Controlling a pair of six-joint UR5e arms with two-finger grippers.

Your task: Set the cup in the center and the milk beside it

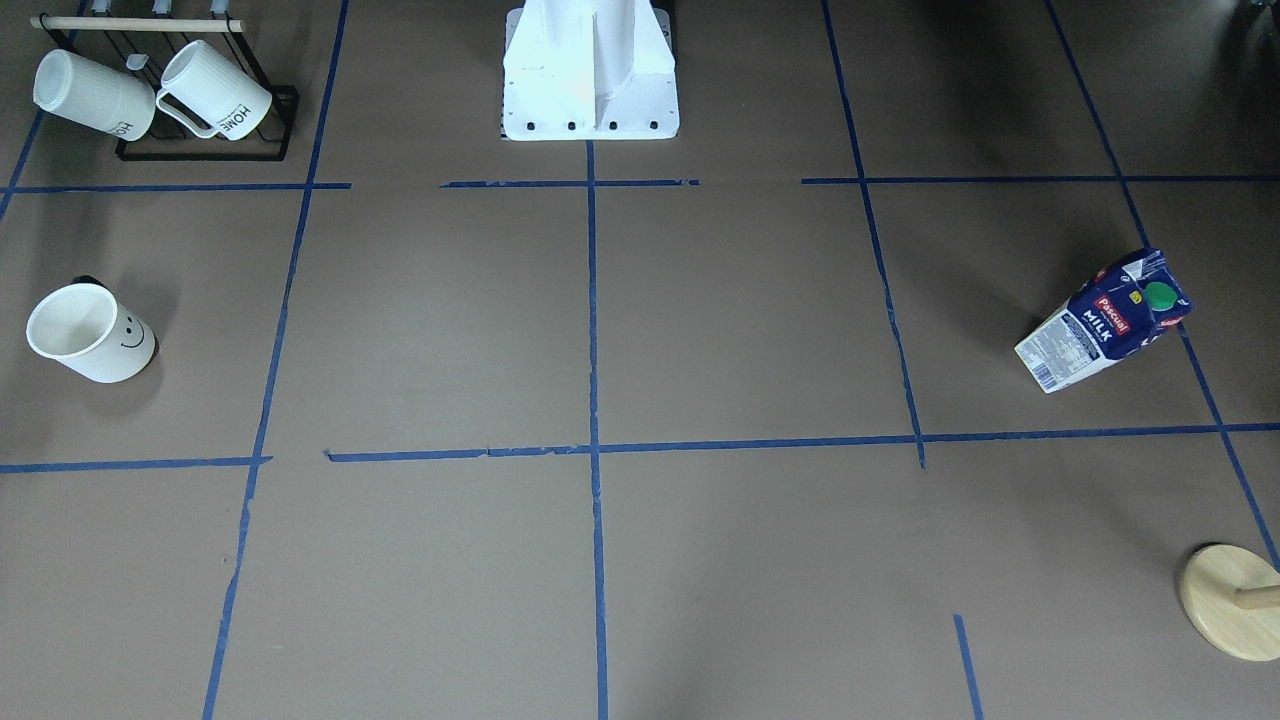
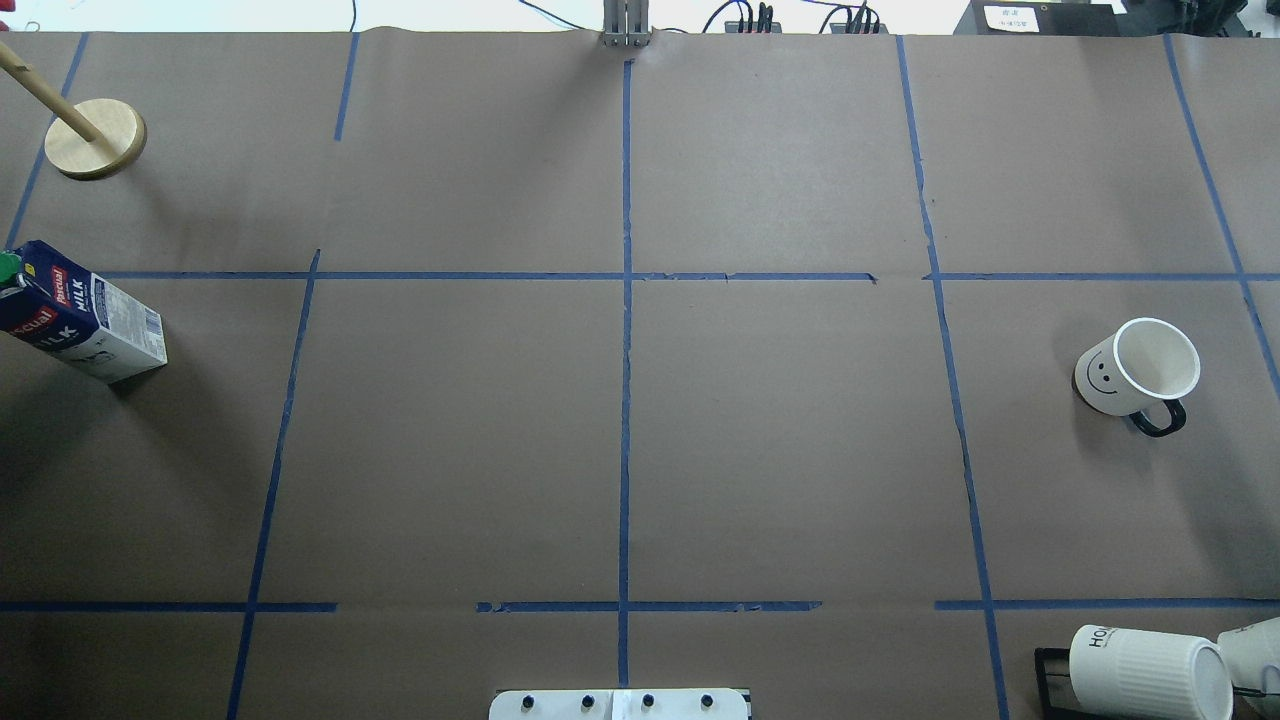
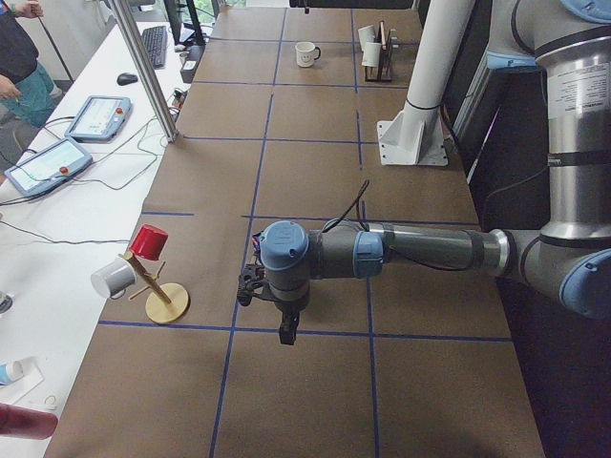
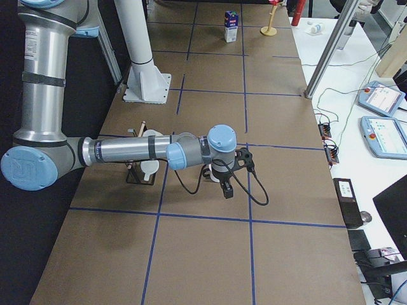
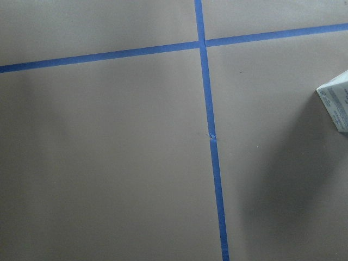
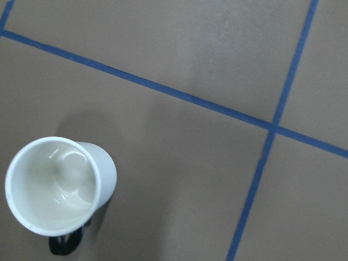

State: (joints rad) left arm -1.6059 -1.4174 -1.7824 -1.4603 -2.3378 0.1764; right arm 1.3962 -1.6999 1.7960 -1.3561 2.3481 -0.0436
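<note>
The cup [image 1: 90, 333] stands upright at the robot's right side of the brown surface; it also shows in the overhead view [image 2: 1135, 370] and from above in the right wrist view [image 6: 57, 185]. The milk [image 1: 1105, 320] stands at the robot's left edge [image 2: 80, 325]; only its corner shows in the left wrist view [image 5: 337, 106]. The center [image 2: 626, 276], where the blue tape lines cross, is bare. The left gripper [image 3: 286, 331] hangs above the table near the milk's side. The right gripper [image 4: 227, 189] hangs near the cup. Both show only in side views, so I cannot tell their state.
A black rack with two ribbed "HOME" mugs [image 1: 200, 100] stands at the robot's right near corner [image 2: 1150, 670]. A wooden peg stand [image 2: 95, 138] stands at the far left corner. The white robot base [image 1: 590, 80] sits at the near edge. A person [image 3: 14, 48] stands by the side table.
</note>
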